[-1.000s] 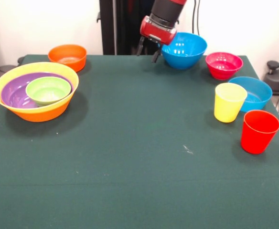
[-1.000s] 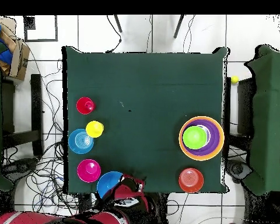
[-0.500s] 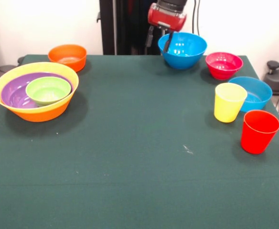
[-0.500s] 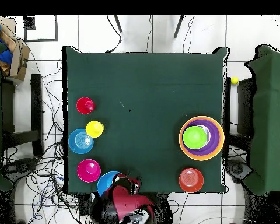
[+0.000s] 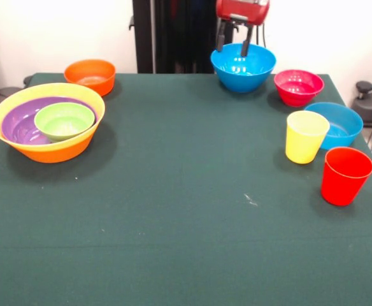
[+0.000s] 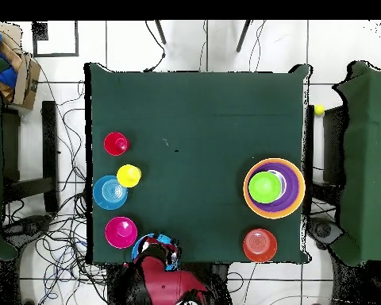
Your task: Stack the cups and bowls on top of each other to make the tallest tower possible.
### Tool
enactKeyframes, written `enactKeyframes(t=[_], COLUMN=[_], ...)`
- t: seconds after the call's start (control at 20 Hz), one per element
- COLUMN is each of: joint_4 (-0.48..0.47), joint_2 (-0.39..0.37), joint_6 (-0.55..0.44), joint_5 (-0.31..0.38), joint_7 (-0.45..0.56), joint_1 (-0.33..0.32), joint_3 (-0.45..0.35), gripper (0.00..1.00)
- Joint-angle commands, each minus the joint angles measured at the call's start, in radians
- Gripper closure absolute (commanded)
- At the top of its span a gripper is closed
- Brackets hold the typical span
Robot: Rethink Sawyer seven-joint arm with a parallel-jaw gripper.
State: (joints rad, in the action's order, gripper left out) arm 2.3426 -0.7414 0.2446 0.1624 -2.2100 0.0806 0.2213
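While the gripper point(image 5: 231, 43) hangs with fingers spread, the blue bowl point(image 5: 243, 67) sits right beneath them. Its far rim lies behind the tips.

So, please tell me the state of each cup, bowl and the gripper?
gripper: open, above deep blue bowl
tower: purple and green bowls nested in yellow-orange one
yellow cup: upright, empty
red cup: upright, empty
orange bowl: upright, alone
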Motion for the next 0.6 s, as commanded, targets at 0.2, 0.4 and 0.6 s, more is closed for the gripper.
enactKeyframes(t=[0.2, 0.4, 0.6], joint_4=[-0.012, -0.022, -0.036], joint_2=[0.097, 0.177, 0.284], joint_6=[-0.028, 0.049, 0.15], joint_5=[-0.089, -0.108, -0.118], joint_7=[-0.176, -0.186, -0.197], joint_1=[0.111, 0.177, 0.22], joint_3=[-0.091, -0.056, -0.022], gripper=[0.0, 0.0, 0.0])
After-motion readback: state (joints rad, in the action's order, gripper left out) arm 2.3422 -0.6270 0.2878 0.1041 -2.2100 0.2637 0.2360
